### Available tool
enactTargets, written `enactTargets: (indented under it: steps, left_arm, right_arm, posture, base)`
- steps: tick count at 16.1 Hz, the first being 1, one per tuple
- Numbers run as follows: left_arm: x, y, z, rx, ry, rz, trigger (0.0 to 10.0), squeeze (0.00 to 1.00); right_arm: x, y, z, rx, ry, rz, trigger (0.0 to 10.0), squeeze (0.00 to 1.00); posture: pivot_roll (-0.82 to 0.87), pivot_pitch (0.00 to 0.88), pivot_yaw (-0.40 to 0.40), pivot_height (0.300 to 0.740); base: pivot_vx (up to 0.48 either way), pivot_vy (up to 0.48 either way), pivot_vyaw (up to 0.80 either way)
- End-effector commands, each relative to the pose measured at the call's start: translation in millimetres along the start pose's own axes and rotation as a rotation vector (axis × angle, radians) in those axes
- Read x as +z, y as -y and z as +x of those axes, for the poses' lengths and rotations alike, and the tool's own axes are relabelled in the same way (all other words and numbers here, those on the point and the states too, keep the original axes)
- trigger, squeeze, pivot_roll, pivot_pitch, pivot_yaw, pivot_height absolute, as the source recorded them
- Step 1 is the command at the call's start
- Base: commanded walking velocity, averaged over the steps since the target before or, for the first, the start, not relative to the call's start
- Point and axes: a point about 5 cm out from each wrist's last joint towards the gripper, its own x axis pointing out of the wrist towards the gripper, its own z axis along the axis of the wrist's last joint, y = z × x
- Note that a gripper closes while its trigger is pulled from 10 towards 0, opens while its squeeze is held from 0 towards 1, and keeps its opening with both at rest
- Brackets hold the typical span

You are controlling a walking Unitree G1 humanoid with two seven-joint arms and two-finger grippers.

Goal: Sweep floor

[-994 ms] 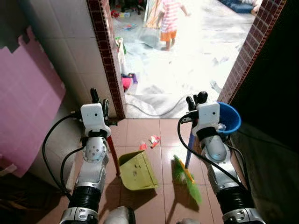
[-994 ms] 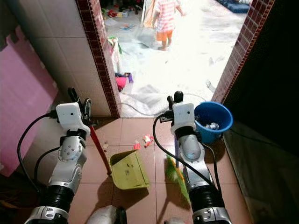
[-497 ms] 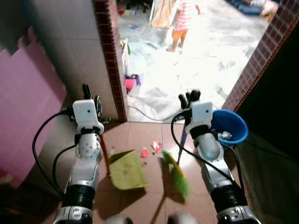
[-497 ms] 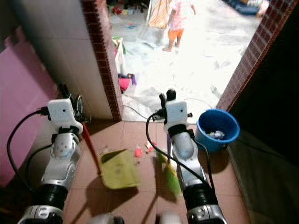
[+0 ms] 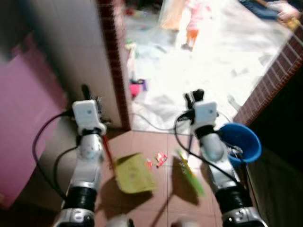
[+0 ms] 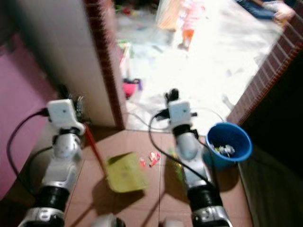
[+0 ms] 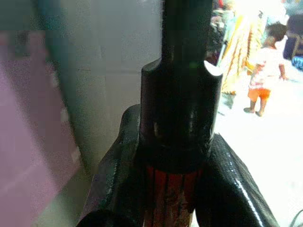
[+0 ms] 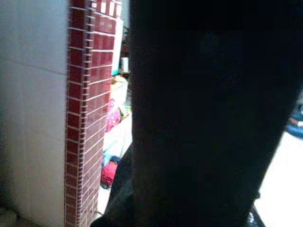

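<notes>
My left gripper (image 5: 90, 93) is shut on the red handle (image 5: 107, 150) of a yellow-green dustpan (image 5: 135, 173) that rests on the brown tiles. In the left wrist view the fingers (image 7: 231, 179) clasp the handle just under its black cap (image 7: 182, 118). My right gripper (image 5: 193, 97) is shut on the broom's dark handle (image 8: 203, 118). The broom's green bristles (image 5: 191, 173) touch the floor right of the dustpan. Small red and white litter (image 5: 160, 158) lies between the pan and the bristles. The head views are blurred.
A blue bucket (image 5: 242, 142) with scraps stands on the right by a brick wall (image 5: 274, 80). A brick door post (image 5: 113, 56) and a pink mat (image 5: 23, 118) are on the left. A child (image 5: 195, 23) stands on the bright floor outside.
The whole view has shifted and blurred, so the camera moved. The litter now lies beside the dustpan's right front corner, closer to pan and bristles than before. Both grips are unchanged.
</notes>
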Motion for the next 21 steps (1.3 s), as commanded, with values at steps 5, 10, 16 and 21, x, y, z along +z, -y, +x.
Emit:
enactTargets:
  steps: [5,10,16,21]
  left_arm:
    - [17.4,6.1,5.0,-0.012,0.080,0.007,10.0,0.00]
    - [18.1,6.5,6.4,-0.006,0.080,0.017,10.0,0.00]
    - [6.9,1.2,6.5,-0.012,0.039,0.126,10.0,0.00]
    - [-10.3,-3.5,1.5,-0.001,-0.005,0.189,10.0,0.00]
  right_arm:
    - [11.7,6.7,4.4,-0.013,0.063,-0.029,10.0,0.00]
    - [10.4,7.9,4.0,-0.009,0.058,-0.033,10.0,0.00]
    - [8.7,5.5,3.2,0.005,0.054,-0.033,10.0,0.00]
    - [7.4,3.7,3.6,0.022,0.050,-0.030,10.0,0.00]
  posture:
    - [-0.07,0.000,0.043,0.740]
    - [-0.07,0.000,0.044,0.740]
    - [-0.07,0.000,0.044,0.740]
    - [-0.07,0.000,0.038,0.740]
  base:
    - [0.472,0.000,0.00]
    - [0.471,0.000,0.00]
    - [0.000,0.000,0.00]
    - [0.000,0.000,0.00]
